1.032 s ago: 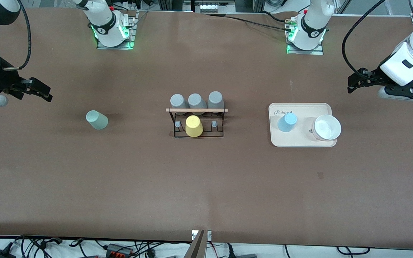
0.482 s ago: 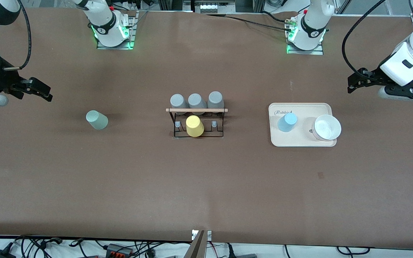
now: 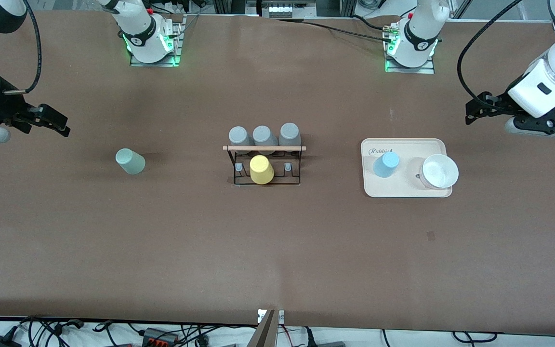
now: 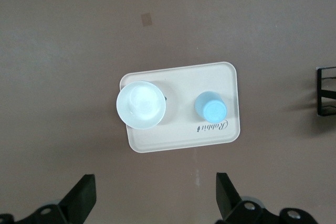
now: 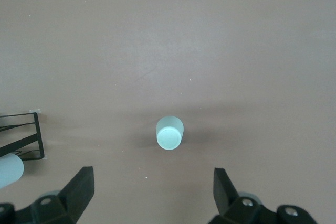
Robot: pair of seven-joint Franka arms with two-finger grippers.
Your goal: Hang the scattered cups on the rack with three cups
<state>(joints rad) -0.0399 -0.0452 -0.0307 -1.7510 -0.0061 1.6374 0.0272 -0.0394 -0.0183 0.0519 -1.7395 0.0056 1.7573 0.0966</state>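
The pale mint-green cup (image 3: 130,161) lies on bare table toward the right arm's end; it also shows in the right wrist view (image 5: 169,132). The light blue cup (image 3: 386,164) stands upside down on the cream tray (image 3: 405,190); it also shows in the left wrist view (image 4: 210,106). The rack (image 3: 264,148) stands mid-table between them. My right gripper (image 3: 60,126) (image 5: 153,195) is open and empty over bare table, apart from the mint cup. My left gripper (image 3: 472,112) is open and empty over bare table beside the tray (image 4: 156,203).
Three grey cups (image 3: 264,136) hang on the rack's side farther from the front camera, and a yellow cup (image 3: 261,169) hangs on its nearer side. A white bowl (image 3: 440,171) sits on the tray beside the blue cup. The tray shows in the left wrist view (image 4: 178,135).
The left gripper has shifted very slightly toward mid-table. The right arm and the cups have not moved.
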